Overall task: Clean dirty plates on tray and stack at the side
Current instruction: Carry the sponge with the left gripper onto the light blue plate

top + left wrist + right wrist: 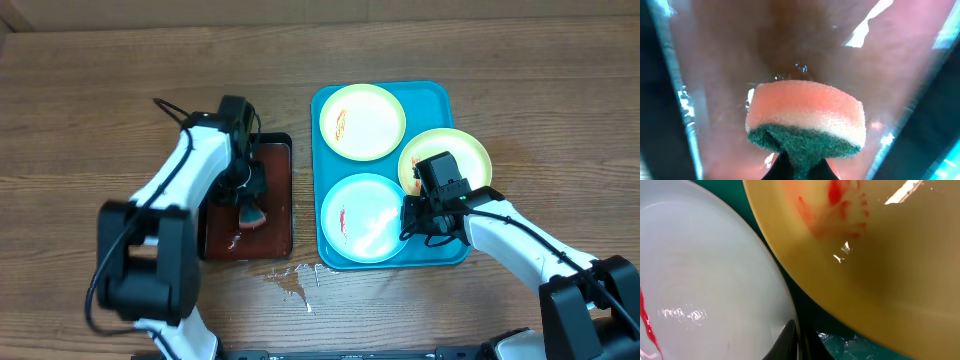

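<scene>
Three plates lie on the turquoise tray point(325, 180): a yellow-green plate point(362, 121) at the back, a second yellow-green plate point(470, 150) at the right, and a light blue plate point(360, 215) at the front. Each bears red sauce smears. My right gripper point(408, 220) is shut on the light blue plate's right rim point(785, 305), one finger inside it and one outside; the yellow-green plate point(880, 255) is just beside it. My left gripper point(248, 205) is shut on a pink-and-green sponge point(805, 120) over the small black tray point(285, 190).
The small black tray has a dark red wet inside point(740, 60). A patch of spilled water point(290, 280) lies on the wooden table in front of both trays.
</scene>
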